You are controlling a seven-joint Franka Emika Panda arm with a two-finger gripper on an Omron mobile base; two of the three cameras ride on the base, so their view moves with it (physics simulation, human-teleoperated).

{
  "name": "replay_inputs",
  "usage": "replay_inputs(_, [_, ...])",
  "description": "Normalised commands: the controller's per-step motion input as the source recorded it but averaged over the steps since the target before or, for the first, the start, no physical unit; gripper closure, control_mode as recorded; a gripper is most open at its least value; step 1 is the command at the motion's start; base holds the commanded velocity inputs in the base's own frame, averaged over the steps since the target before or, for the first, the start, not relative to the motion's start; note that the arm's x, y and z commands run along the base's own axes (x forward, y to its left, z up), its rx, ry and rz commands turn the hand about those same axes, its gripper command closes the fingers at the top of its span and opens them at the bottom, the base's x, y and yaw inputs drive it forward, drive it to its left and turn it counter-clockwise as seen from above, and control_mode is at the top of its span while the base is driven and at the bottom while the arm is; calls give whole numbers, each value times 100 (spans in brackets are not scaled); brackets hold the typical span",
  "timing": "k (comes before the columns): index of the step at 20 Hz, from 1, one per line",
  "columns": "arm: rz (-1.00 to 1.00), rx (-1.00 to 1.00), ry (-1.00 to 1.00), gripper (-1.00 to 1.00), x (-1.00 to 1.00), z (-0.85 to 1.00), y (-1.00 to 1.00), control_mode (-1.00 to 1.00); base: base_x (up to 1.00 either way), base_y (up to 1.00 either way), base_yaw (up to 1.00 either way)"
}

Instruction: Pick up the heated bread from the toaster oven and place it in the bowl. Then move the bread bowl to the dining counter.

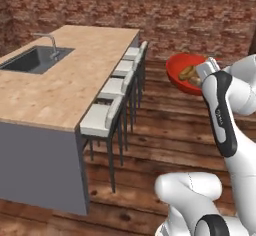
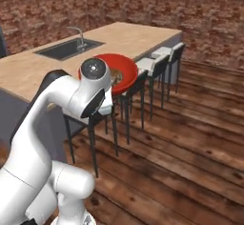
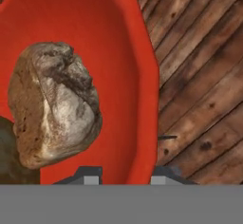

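Observation:
My gripper is shut on the right-hand rim of the red bowl, one fingertip inside the wall and the other outside it. The golden-brown bread lies in the bowl. In the left base view the bowl hangs in the air above the wooden floor, to the right of the stools, with the bread in it. The right base view has the bowl partly behind my arm. The dining counter with its inset sink stretches away on the left. The toaster oven is out of view.
A row of white-seated stools lines the counter's near side, between the bowl and the countertop. A metal faucet stands by the sink. A brick wall closes the back. Wooden plank floor lies under the bowl.

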Motion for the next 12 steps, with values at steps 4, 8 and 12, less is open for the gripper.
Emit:
replay_inputs(4, [0,0,0,100,0,0,0,100,59,32,56])
replay_inputs(8, [0,0,0,100,0,0,0,100,38,100,34])
replay_inputs(12, [0,0,0,100,0,0,0,100,31,100,5])
